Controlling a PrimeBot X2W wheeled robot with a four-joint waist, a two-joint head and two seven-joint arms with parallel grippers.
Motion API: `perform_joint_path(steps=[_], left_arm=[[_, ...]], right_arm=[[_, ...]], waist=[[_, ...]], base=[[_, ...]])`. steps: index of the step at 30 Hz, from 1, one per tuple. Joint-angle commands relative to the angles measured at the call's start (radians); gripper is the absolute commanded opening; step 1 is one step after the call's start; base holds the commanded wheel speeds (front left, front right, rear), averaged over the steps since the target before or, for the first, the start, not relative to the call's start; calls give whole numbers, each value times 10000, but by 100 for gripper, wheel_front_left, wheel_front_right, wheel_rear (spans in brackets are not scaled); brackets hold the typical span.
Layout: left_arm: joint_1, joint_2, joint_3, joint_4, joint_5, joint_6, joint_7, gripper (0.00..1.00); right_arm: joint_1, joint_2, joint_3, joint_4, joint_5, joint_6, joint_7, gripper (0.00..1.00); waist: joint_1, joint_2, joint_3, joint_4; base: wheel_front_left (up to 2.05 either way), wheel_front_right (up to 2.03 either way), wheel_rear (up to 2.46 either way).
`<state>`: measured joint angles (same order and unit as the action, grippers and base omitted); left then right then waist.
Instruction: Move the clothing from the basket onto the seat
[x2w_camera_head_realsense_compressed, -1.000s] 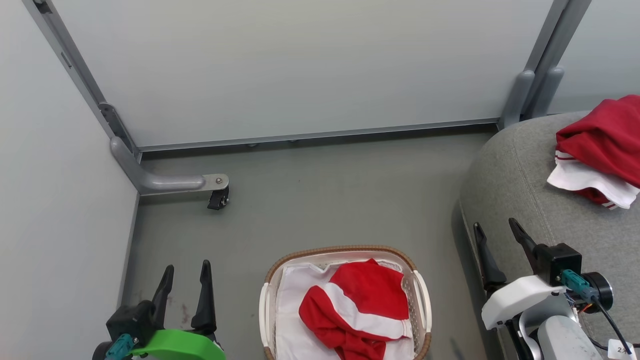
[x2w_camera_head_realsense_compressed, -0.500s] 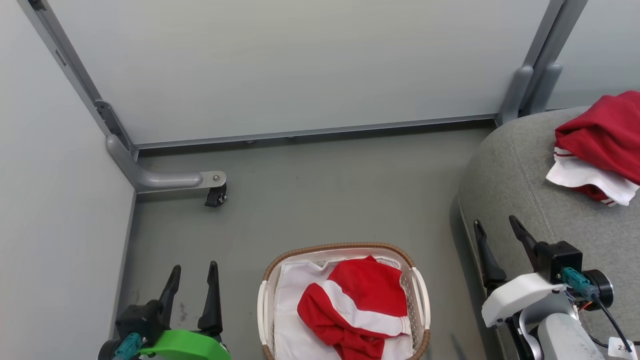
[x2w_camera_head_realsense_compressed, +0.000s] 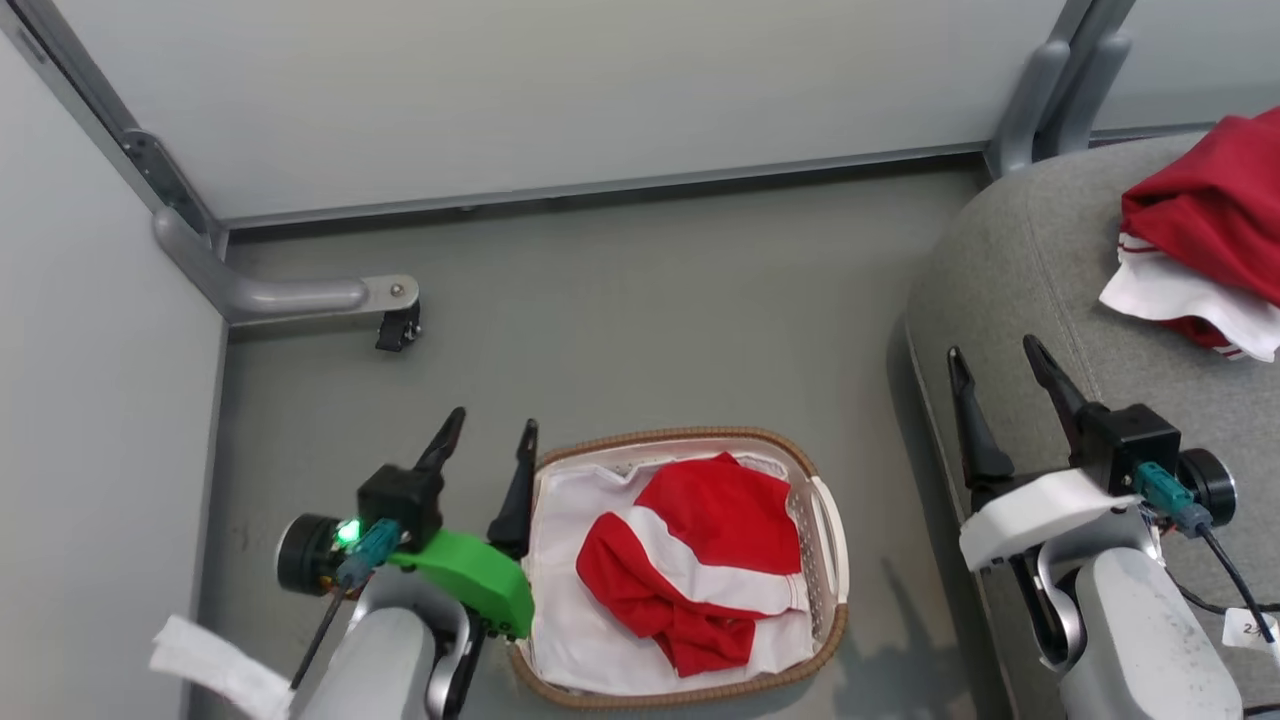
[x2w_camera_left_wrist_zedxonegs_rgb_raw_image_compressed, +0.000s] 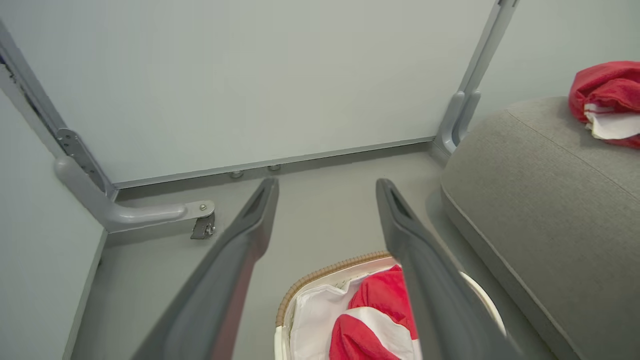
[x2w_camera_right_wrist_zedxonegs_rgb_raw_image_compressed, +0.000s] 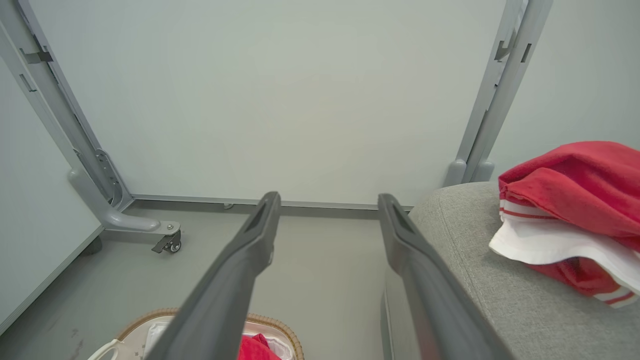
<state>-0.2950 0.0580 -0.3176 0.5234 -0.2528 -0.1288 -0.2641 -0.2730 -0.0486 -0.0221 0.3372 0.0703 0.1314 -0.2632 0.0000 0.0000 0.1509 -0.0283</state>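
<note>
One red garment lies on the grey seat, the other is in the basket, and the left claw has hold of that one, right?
Not quite: the left claw is open and holds nothing, as the head view shows; it is by the basket's left rim. The rest stands: one red garment lies on the grey seat, the second red garment in the basket.

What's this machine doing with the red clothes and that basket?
A two-armed robot is moving clothes from a basket onto a sofa seat. One red-and-white garment already lies on the grey seat. A second garment sits in the basket on the floor, on top of a white lining sheet. The left gripper is open beside the basket's left rim, and the right gripper is open by the seat's edge. Both are empty.
</note>
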Motion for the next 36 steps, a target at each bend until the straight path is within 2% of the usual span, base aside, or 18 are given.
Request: perform_joint_path(steps=[1,15,25,36], left_arm=[[-511,138,-381,408,15,-27,8,100],[-3991,492,-3845,4088,-553,-27,757,100],[-5340,481,-6192,5132,-1082,-26,1032,100],[-6372,852,-7594,5944,-1869,-25,1285,100]], right_arm=[[-221,-35,3,-94,-44,-14,-24,100],[-1532,-29,521,-852,450,-14,-24,100],[-2259,-26,939,-1411,968,-14,-24,100],[-2834,-26,1223,-1940,1335,-14,-24,100]], waist=[[0,0,849,-284],[0,0,3943,-1654],[0,0,5649,-2431],[0,0,7065,-2974]], base=[[0,0,0],[0,0,0],[0,0,0],[0,0,0]])
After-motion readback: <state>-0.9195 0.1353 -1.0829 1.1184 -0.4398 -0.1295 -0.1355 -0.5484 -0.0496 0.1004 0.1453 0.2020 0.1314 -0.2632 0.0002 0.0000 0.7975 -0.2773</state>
